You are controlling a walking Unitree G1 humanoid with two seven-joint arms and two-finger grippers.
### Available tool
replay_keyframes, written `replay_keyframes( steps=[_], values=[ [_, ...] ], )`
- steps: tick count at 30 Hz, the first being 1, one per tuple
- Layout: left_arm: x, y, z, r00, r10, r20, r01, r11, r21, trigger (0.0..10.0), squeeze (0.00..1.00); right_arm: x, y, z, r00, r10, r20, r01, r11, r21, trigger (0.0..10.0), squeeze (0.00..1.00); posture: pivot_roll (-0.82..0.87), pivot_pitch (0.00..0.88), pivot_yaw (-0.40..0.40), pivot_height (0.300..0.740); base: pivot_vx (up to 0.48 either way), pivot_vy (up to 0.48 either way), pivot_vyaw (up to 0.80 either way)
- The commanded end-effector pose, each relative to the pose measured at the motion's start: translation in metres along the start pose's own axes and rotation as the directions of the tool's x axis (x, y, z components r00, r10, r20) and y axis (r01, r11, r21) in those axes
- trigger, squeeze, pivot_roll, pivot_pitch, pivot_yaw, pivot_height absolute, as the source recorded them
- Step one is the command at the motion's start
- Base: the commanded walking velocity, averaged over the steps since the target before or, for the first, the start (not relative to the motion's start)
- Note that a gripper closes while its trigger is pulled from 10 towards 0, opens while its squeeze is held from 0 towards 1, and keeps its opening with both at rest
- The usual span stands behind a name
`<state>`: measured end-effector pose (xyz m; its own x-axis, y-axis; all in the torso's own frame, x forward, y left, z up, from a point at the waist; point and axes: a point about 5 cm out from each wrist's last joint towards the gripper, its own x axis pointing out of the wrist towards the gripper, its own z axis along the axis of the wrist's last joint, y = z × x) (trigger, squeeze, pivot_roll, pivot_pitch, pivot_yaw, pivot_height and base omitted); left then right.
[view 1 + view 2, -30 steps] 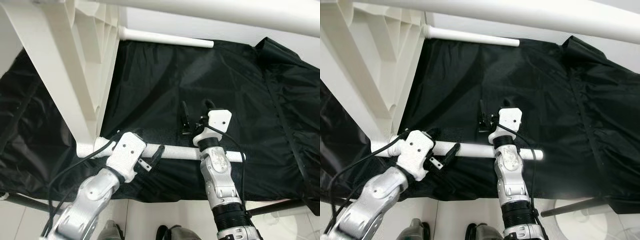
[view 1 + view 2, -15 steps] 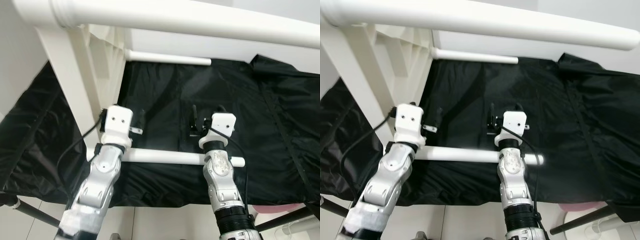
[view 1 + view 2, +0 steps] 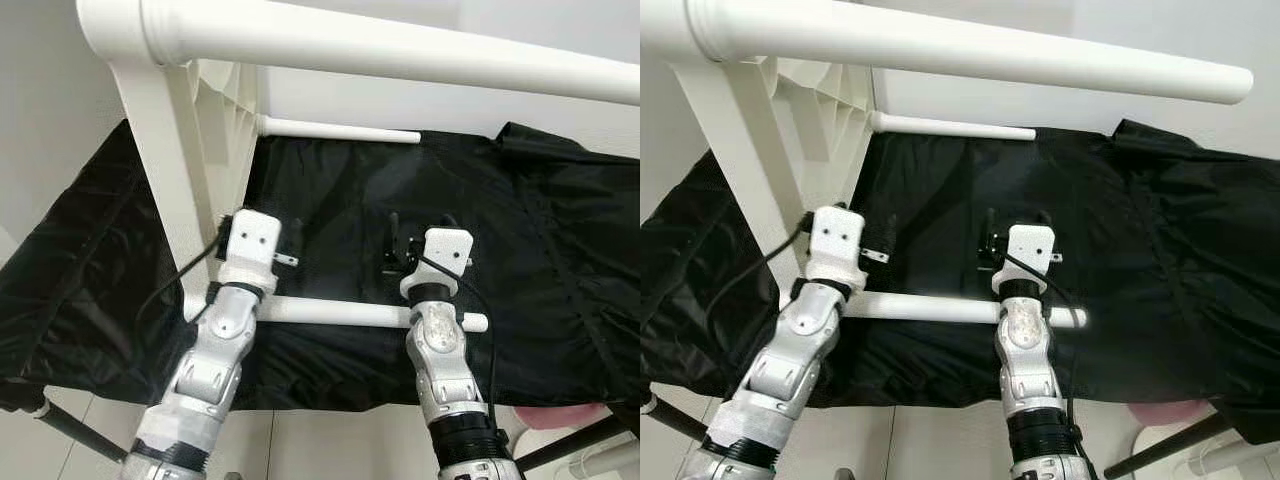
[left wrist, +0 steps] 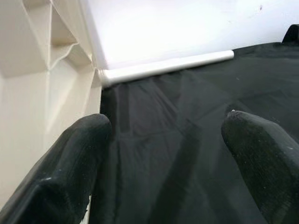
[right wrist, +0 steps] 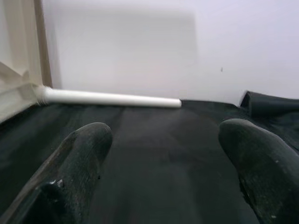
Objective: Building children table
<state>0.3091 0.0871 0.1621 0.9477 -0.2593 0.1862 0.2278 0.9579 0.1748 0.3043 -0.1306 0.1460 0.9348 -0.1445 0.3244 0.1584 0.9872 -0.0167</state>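
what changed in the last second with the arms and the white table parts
The left end effector let go of the near white leg, lifted off it and now points forward, open, beside the tabletop. The right end effector stayed open past that leg; the legs remain plugged into the tabletop on the black cloth.

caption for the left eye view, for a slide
Both open grippers, left gripper and right gripper, hover over black cloth beside the white table frame.
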Motion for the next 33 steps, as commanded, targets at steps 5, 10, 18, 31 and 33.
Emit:
replay_keyframes(
  steps=[5, 10, 18, 31, 33],
  values=[
    [-0.002, 0.001, -0.022, 0.997, 0.065, -0.037, -0.067, 0.996, -0.057, 10.0, 0.0, -0.016, -0.009, -0.021, 0.997, -0.025, -0.069, 0.022, 0.998, -0.052, 10.0, 0.0, -0.04, 0.0, -0.022, 0.74, 0.0, 0.0, 0.0],
    [-0.003, 0.0, -0.022, 0.998, 0.055, -0.018, -0.056, 0.994, -0.098, 10.0, 0.0, -0.017, -0.007, -0.021, 0.998, -0.008, -0.063, 0.006, 0.999, -0.033, 10.0, 0.0, -0.03, 0.0, -0.023, 0.74, 0.0, 0.0, 0.0],
    [0.004, 0.004, -0.022, 0.996, 0.092, -0.012, -0.092, 0.994, -0.062, 10.0, 0.0, -0.012, 0.004, -0.017, 0.999, 0.019, -0.038, -0.019, 1.0, -0.002, 10.0, 0.0, -0.01, 0.0, -0.009, 0.74, 0.0, 0.0, 0.0],
    [0.004, 0.012, -0.024, 0.993, 0.12, -0.011, -0.12, 0.992, -0.042, 10.0, 0.0, -0.01, 0.003, -0.019, 0.999, 0.021, -0.039, -0.022, 1.0, -0.018, 10.0, 0.0, -0.01, 0.003, -0.008, 0.74, 0.0, -0.161, 0.0],
    [0.005, 0.012, -0.024, 0.993, 0.122, -0.008, -0.122, 0.992, -0.043, 10.0, 0.0, -0.009, 0.003, -0.019, 0.999, 0.022, -0.039, -0.022, 1.0, -0.02, 10.0, 0.0, -0.01, 0.005, -0.013, 0.74, 0.0, -0.48, 0.0]
  ],
)
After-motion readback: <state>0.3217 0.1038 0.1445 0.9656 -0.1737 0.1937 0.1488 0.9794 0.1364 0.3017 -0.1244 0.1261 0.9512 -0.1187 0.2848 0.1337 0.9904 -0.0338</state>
